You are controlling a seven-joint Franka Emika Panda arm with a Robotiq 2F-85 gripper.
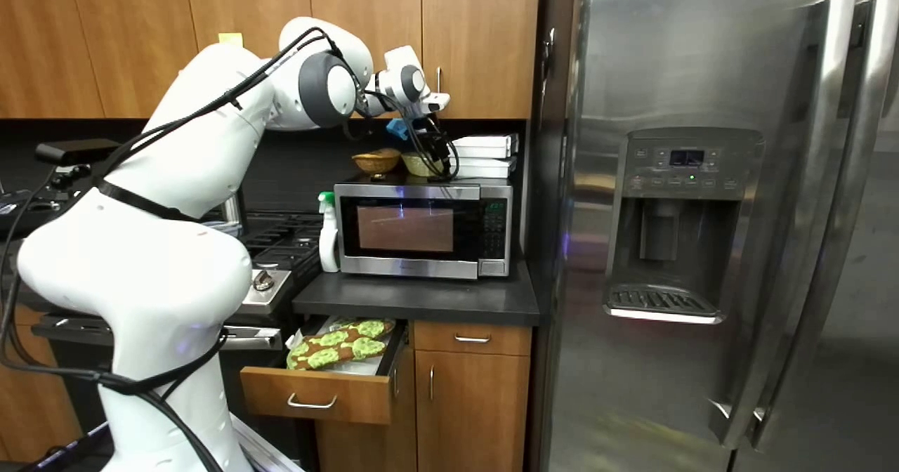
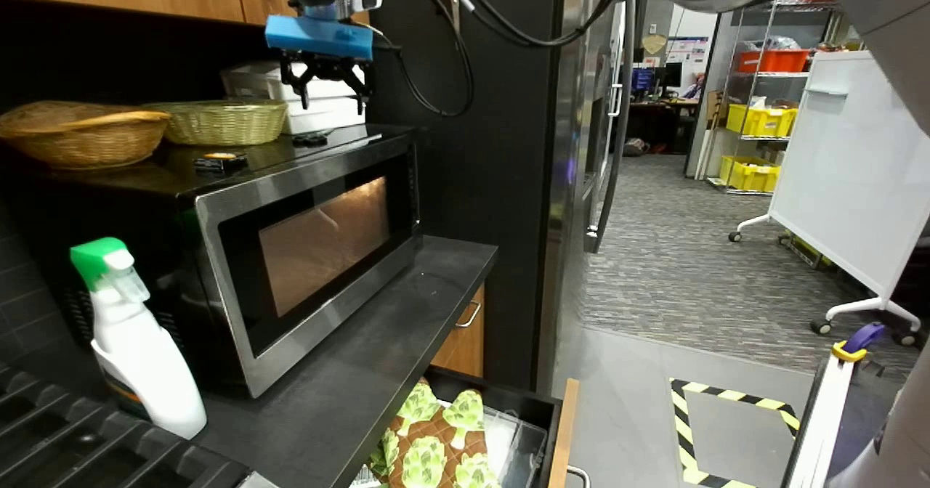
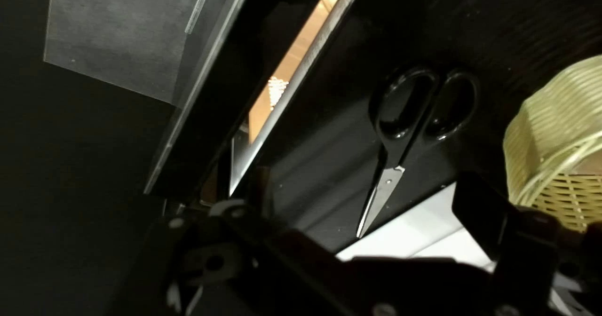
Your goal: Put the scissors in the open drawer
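Note:
The scissors, with black looped handles and short silver blades, lie flat on top of the microwave. In an exterior view the scissors show as a small dark shape near the white boxes. My gripper hangs above them, fingers pointing down and spread, nothing between them. The wrist view has the gripper open, the blade tips between its fingers in the picture but lower down, on the microwave top. Below the counter, the open drawer is pulled out and holds a brown cloth with green artichokes.
Two wicker baskets and stacked white boxes surround the scissors on the microwave, with a small black box near its front edge. A spray bottle stands beside the microwave. Upper cabinets and the fridge are close.

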